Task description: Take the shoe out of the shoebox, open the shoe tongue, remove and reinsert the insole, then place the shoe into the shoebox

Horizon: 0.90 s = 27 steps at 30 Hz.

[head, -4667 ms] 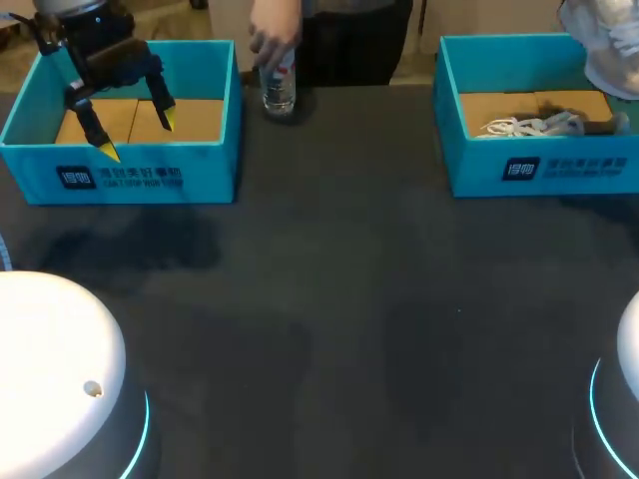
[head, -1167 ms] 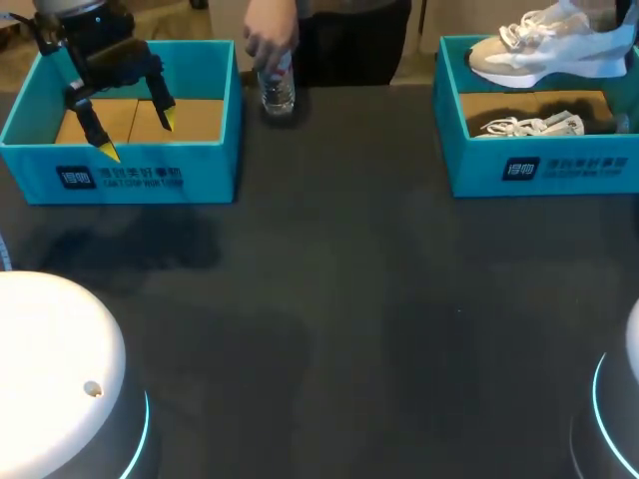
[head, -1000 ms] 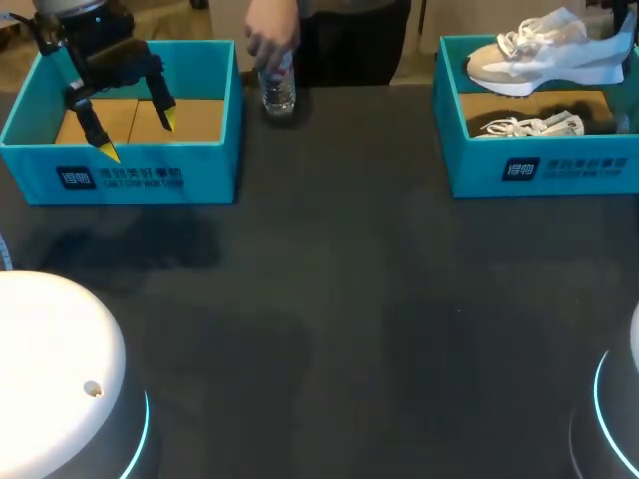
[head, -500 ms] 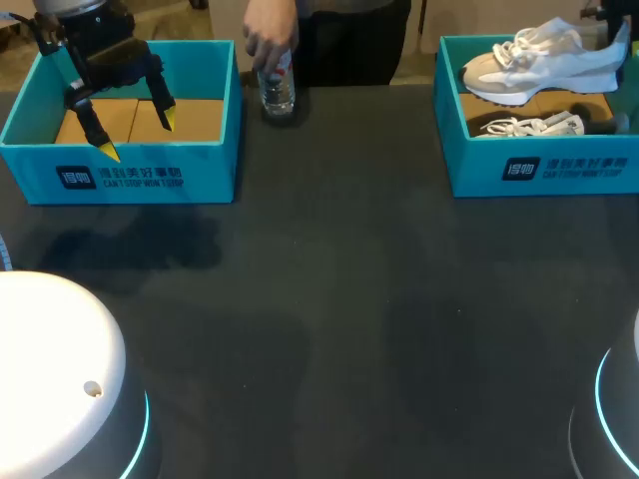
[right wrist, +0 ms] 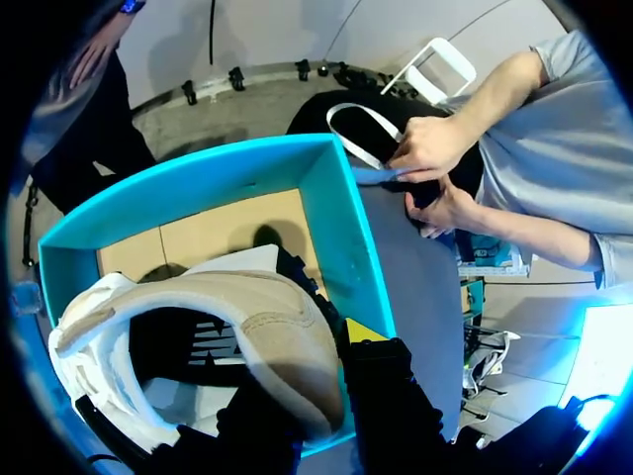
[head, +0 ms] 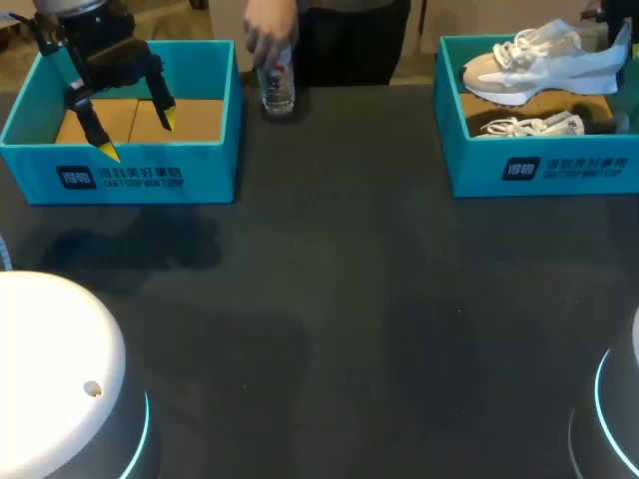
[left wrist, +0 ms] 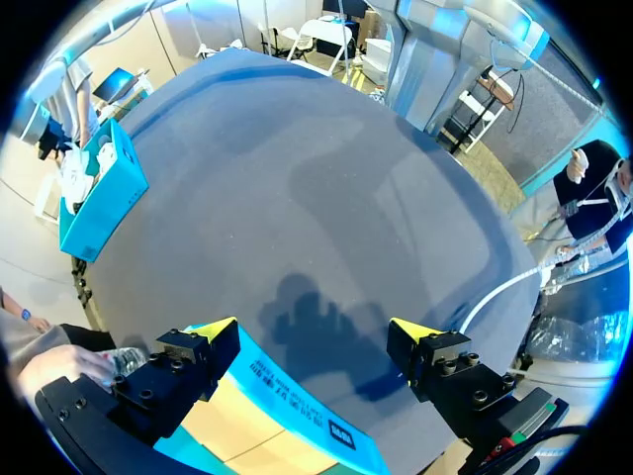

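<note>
The right gripper is clenching the heel collar of a white and beige sneaker. One yellow-tipped finger is pressing the outside of the heel, and the other is sitting inside the opening, mostly hidden by the shoe. The sneaker is hanging in the air over the far part of the right shoebox, toe pointing left and sole clear of the box floor. In the right wrist view the sneaker is filling the space ahead of the fingers, with the teal walls of that box and its brown cardboard floor lying beneath it. A second sneaker, with loose white laces, is lying inside the same box under the lifted one.

The left gripper is hanging over the left shoebox at the far left of the table, its fingers spread wide and gripping nothing. In the left wrist view the left gripper is showing both yellow tips apart above the near wall of that box.

At the far edge, between the two boxes, a person's hand is resting on the top of an upright clear water bottle.
</note>
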Each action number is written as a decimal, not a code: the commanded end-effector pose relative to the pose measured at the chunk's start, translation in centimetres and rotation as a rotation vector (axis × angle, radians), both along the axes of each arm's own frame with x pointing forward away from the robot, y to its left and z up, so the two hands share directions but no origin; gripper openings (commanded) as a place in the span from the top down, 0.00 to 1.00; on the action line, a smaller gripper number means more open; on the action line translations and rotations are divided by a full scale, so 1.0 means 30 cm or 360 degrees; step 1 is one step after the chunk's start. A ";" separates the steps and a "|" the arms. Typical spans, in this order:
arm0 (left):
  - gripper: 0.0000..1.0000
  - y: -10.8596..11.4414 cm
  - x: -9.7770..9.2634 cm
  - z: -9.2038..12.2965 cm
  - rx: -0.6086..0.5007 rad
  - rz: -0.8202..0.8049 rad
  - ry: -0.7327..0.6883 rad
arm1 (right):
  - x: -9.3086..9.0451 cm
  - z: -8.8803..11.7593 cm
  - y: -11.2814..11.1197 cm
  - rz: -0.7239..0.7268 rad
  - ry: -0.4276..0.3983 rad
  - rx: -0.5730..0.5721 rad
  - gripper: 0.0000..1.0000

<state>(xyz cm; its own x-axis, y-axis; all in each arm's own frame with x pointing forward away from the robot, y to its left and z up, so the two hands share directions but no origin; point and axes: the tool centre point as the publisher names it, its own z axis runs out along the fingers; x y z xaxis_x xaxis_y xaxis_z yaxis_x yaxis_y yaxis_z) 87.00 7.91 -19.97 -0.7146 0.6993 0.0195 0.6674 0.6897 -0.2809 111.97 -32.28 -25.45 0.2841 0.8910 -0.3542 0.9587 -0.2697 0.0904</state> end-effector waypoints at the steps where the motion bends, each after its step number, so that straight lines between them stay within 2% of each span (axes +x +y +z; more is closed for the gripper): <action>1: 0.00 0.001 0.002 0.000 0.0005 -0.0002 0.0001 | 0.023 -0.015 -0.008 -0.0020 0.0014 -0.0001 1.00; 11: 0.00 0.001 0.002 0.000 0.0005 -0.0002 0.0001 | 0.042 -0.015 -0.082 -0.0117 -0.0038 -0.0051 1.00; 27: 0.00 0.001 0.002 0.000 0.0005 -0.0002 0.0001 | 0.126 -0.062 -0.053 -0.0141 -0.0049 -0.0077 1.00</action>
<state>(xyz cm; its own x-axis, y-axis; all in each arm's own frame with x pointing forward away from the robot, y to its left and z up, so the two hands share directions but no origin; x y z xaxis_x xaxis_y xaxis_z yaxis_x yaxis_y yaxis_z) 87.00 7.91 -19.97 -0.7145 0.6993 0.0195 0.6674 0.6897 -0.2808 114.64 -33.94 -27.16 0.3668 0.8506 -0.3767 0.9303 -0.3339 0.1519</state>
